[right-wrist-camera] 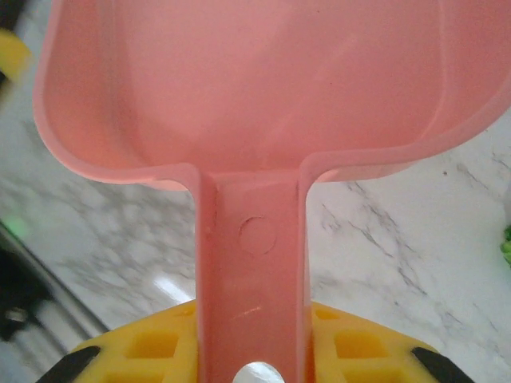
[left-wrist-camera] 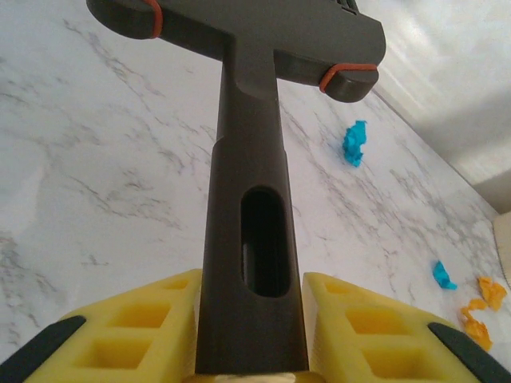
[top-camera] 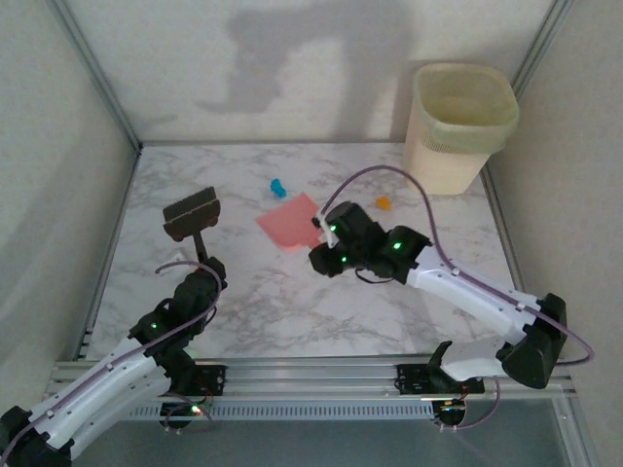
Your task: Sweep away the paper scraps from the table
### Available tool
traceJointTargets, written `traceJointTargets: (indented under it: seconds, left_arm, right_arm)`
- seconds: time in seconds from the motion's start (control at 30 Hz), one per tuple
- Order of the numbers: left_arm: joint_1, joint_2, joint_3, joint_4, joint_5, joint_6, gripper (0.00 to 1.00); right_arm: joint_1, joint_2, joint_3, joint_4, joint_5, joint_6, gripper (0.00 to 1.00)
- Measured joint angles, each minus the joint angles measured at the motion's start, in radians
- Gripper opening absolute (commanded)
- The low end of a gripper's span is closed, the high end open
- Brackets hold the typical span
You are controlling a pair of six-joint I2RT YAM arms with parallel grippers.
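My left gripper [top-camera: 206, 265] is shut on the handle of the dark brown hand brush [top-camera: 192, 211], whose head is raised over the left side of the table [top-camera: 292, 306]. In the left wrist view the yellow fingers [left-wrist-camera: 144, 327] clamp the brush handle [left-wrist-camera: 247, 239]. My right gripper [top-camera: 322, 245] is shut on the handle of the pink dustpan [top-camera: 289, 221] at mid table, and the pan [right-wrist-camera: 255, 80] spreads out ahead of its fingers [right-wrist-camera: 359, 347]. Paper scraps lie beyond: a blue scrap [top-camera: 277, 187], an orange scrap [top-camera: 383, 203], blue bits [left-wrist-camera: 353, 142] and orange bits [left-wrist-camera: 479, 307].
A pale yellow waste bin [top-camera: 458, 126] stands at the back right corner. Off-white walls close in the table on three sides, and a metal rail [top-camera: 311, 375] runs along the near edge. A green bit [right-wrist-camera: 506, 243] shows at the right wrist view's edge.
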Motion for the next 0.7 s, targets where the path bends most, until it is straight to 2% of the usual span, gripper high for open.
traceJointTargets:
  seconds: [0.13, 0.43, 0.53, 0.7]
  left_arm:
    - [0.0, -0.008, 0.0, -0.028, -0.039, -0.017, 0.0]
    - [0.0, 0.014, 0.0, -0.041, -0.085, -0.026, 0.0]
    - [0.003, 0.075, 0.001, -0.026, -0.08, -0.026, 0.0]
    - [0.011, 0.265, 0.083, -0.033, -0.029, -0.037, 0.0]
  right_arm:
    - [0.043, 0.07, -0.047, 0.047, 0.088, -0.055, 0.0]
    - [0.05, 0.163, -0.185, 0.218, 0.198, -0.092, 0.0]
    - [0.051, 0.217, -0.21, 0.271, 0.217, -0.084, 0.0]
    - [0.05, 0.298, -0.212, 0.289, 0.239, -0.048, 0.0]
